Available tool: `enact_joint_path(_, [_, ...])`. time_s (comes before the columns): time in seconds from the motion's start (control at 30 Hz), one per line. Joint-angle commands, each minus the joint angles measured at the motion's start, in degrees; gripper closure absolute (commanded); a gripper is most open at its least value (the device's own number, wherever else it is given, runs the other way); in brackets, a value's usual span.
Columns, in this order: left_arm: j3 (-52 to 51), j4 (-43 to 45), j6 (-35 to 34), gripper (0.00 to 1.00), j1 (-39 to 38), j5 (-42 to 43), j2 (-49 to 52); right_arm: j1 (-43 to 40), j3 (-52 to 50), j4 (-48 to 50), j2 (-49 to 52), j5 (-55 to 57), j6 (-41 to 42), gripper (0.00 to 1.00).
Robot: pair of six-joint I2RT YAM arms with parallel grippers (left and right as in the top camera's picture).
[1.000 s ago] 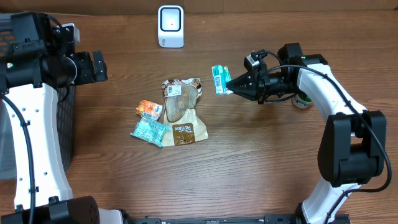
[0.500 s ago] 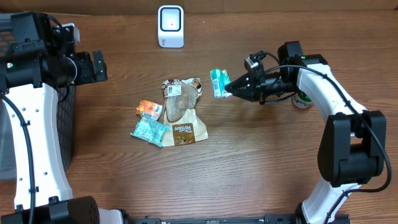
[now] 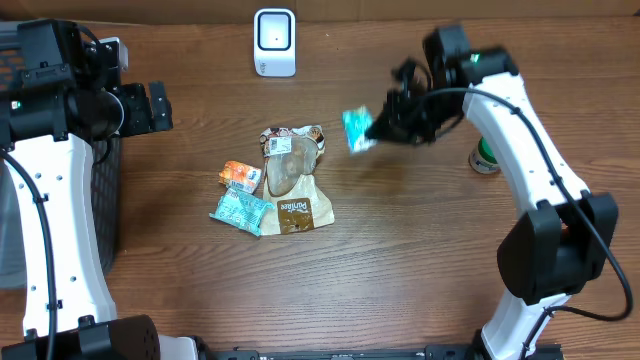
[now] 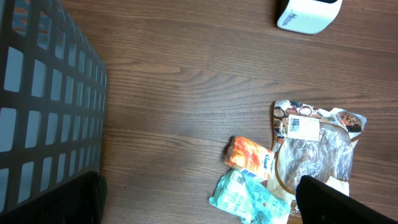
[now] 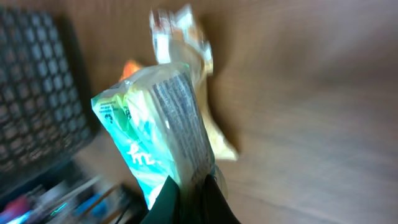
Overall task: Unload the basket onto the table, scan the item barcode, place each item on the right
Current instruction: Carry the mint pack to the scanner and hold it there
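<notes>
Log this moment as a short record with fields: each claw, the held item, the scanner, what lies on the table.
Right claw: shut on small teal snack packet, held off the table
Left claw: open, empty, beside black mesh basket
Scanner: white box-shaped scanner at the table's far edge, apart from the packet
On wooden table: brown-and-clear pouch, orange packet, second teal packet, clustered together
Barcode: blurred striped panel visible on held packet in right wrist view

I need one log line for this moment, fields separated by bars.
right pincer: shut on green packet, in air | left pincer: open, beside basket | scanner: apart from packet
</notes>
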Motion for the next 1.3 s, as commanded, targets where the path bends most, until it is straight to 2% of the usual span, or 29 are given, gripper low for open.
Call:
enact_joint_path(0.0, [1.49, 0.02, 0.94, 0.01, -0.07, -0.22, -0.13, 2.8, 12.94, -1.16, 2.03, 18.23, 2.16, 0.96])
enact_joint_path(0.17, [1.49, 0.02, 0.92, 0.0, -0.07, -0.22, -0.13, 8.22, 27.54, 2.36, 8.98, 32.37, 2.4, 0.96])
enact_joint_path(0.3, [1.49, 0.02, 0.94, 0.0, -0.09, -0.2, -0.13, 12.94, 28.24, 13.57, 13.11, 45.09, -2.54, 0.96])
enact_joint_path(0.47, [1.49, 0.02, 0.94, 0.01, -0.07, -0.2, -0.13, 17.86, 28.22, 32.04, 21.22, 61.27, -16.15, 0.96])
enact_joint_path(0.53, [1.49, 0.04, 0.94, 0.0, -0.07, -0.22, -0.13, 18.93, 28.22, 39.65, 24.5, 64.06, -22.8, 0.96])
enact_joint_path(0.67, [1.49, 0.02, 0.92, 0.0, -0.07, -0.2, -0.13, 20.06, 28.2, 53.68, 30.93, 64.26, -37.57, 0.96])
enact_joint_path(0.77, [1.49, 0.02, 0.92, 0.0, -0.13, -0.2, -0.13, 20.55, 28.2, 62.25, 35.04, 63.71, -45.75, 0.96])
enact_joint_path(0.83, [1.49, 0.02, 0.92, 0.0, -0.11, -0.2, -0.13, 20.85, 28.2, 66.66, 37.38, 61.77, -51.89, 0.96])
enact_joint_path(0.97, [1.49, 0.04, 0.94, 0.01, -0.11, -0.2, -0.13, 21.03, 28.17, 69.55, 40.44, 58.45, -62.36, 0.96])
enact_joint_path(1.27, [1.49, 0.02, 0.94, 0.01, -0.13, -0.22, -0.13, 21.03, 28.17, 71.12, 42.16, 56.26, -63.19, 0.96])
